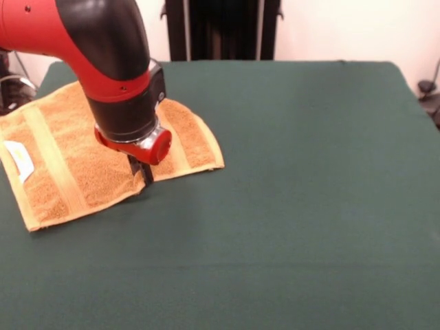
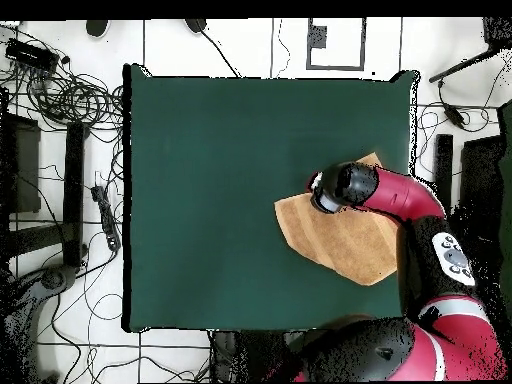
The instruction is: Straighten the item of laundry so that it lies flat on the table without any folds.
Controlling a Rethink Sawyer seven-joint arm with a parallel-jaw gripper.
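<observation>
Towel (image 1: pixel 82 161): a small orange-tan terry cloth with a nubbly looped pile, lying on the left part of the table in the front view, its left corner running off the picture's left edge. In the overhead view (image 2: pixel 345 235) it sits near the table's right edge, partly under the arm.
Towel shape: roughly rectangular and turned at an angle to the table's edges; the right-hand end in the front view curves round instead of ending in a square corner, and a low ridge shows along the near edge by the gripper.
Woven bands: a paler, smoother stripe (image 1: pixel 55 165) crosses the cloth near its left end; a second pale strip (image 1: pixel 180 152) shows near the right end, just right of the gripper.
Label: a small white tag (image 1: pixel 20 159) lies on the towel near its left edge.
Table (image 1: pixel 309 192): a large rectangle with a dark green, matte, cloth-like top, far bigger than the towel; most of it is bare.
Arm (image 1: pixel 103 48): glossy red shell with a black cylindrical wrist section and a red collar, reaching down over the towel's middle.
Gripper (image 1: pixel 141 175): short dark fingers below the red collar, their tips down at the towel's near edge; the front view does not show whether they are apart or closed, nor whether they pinch the cloth, and the overhead view hides them under the wrist.
Floor: white tiles with dark cables (image 2: pixel 70 100) strewn beside the table in the overhead view.
</observation>
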